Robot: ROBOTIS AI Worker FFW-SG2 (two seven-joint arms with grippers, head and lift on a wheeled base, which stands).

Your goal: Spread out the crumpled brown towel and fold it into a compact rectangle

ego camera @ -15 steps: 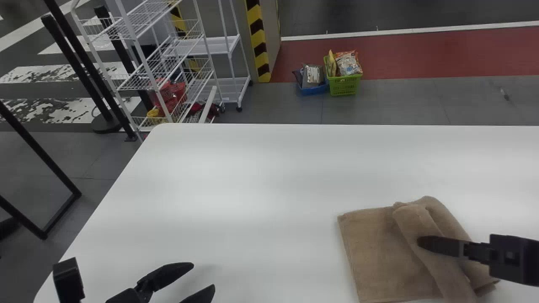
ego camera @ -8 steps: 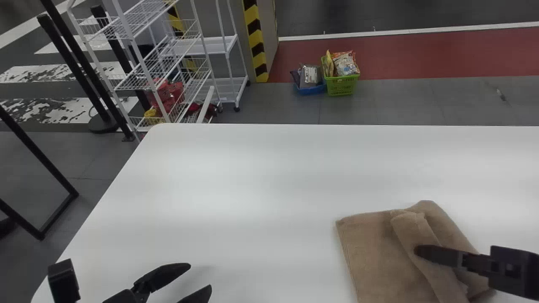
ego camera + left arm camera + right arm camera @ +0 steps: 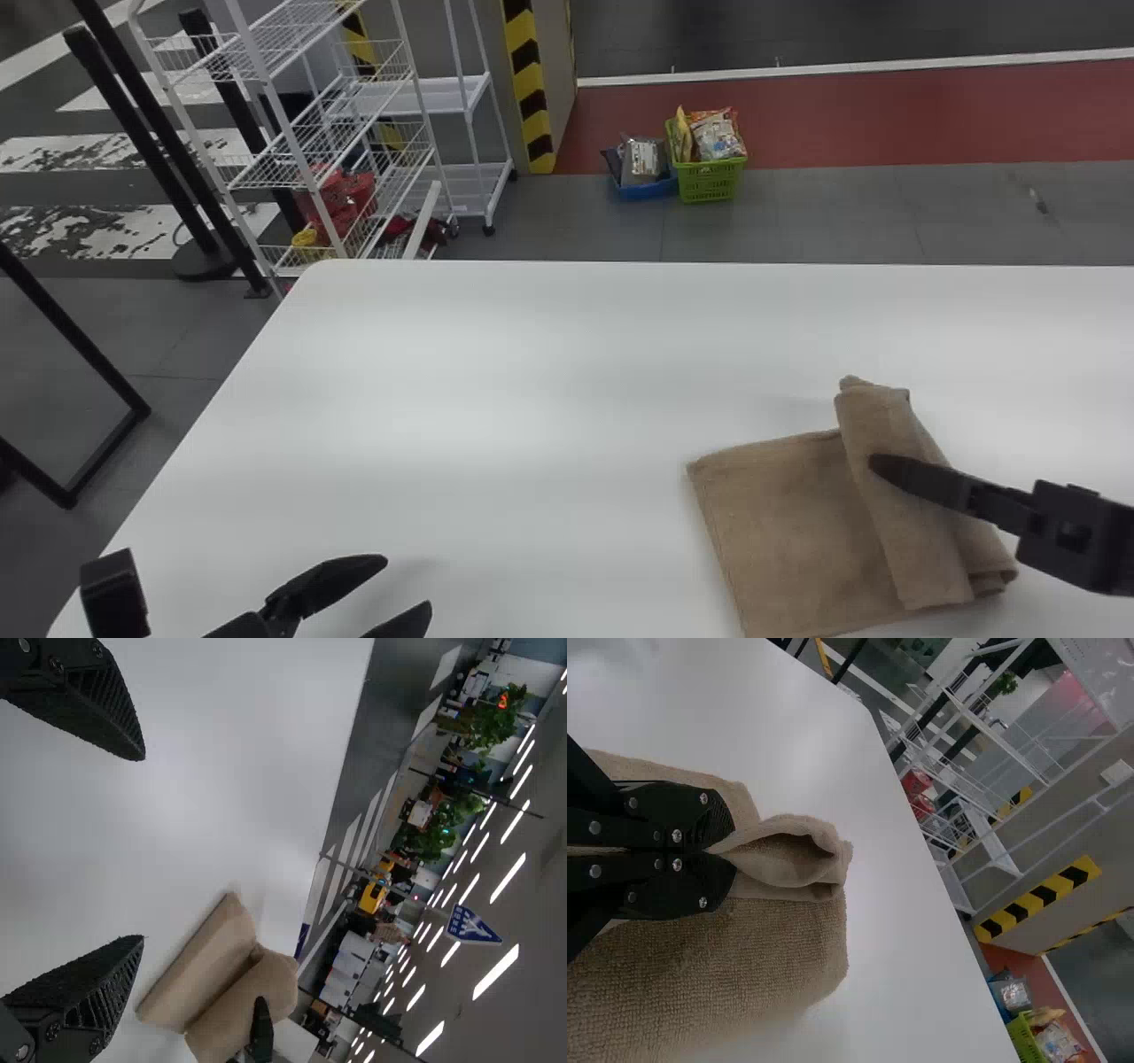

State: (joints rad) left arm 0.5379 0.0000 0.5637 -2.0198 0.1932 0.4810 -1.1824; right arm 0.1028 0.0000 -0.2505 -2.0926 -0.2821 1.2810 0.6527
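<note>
1. towel: i find the brown terry-cloth towel (image 3: 788, 523) on the smooth white table (image 3: 532, 354), well apart from the far edge and from the left edge. a flat, squared portion lies on the left; a narrow folded flap lies over its right side, its far end reaching past the flat portion's far edge.
2. right gripper: i have my right gripper (image 3: 875, 464) at the flap, coming in from the right. its two black fingers are closed together, with a pinch of the cloth between the tips. just beyond them the flap gapes in a rounded, hollow fold.
3. left gripper: i have my left gripper (image 3: 408, 584) above the near left part of the table, fingers spread wide, nothing between them, well apart from the towel.
4. surroundings: i note a white wire rack (image 3: 328, 124) beyond the far left corner, and a green plastic basket (image 3: 709, 180) of packets on the floor beyond the far edge.
</note>
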